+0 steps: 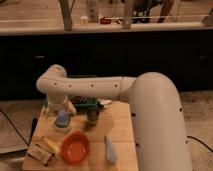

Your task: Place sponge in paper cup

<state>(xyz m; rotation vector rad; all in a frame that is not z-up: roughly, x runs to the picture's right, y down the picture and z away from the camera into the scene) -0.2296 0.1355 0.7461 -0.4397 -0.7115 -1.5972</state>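
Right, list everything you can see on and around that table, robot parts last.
table: one, light wood, centre foreground
sponge: one, light blue, left rear of the table, at the paper cup's top
paper cup: one, whitish, under the sponge
dark green cup: one, dark green, middle rear
tray: one, green, back edge, contents unclear
orange bowl: one, orange, front, left of centre
yellow-and-brown block: one, front left corner
elongated object: one, grey-blue, front, right of the bowl
counter: one, pale top over dark front, behind the table
arm: one, off-white, reaching leftward over the table's rear
gripper: one, pale, just above the sponge
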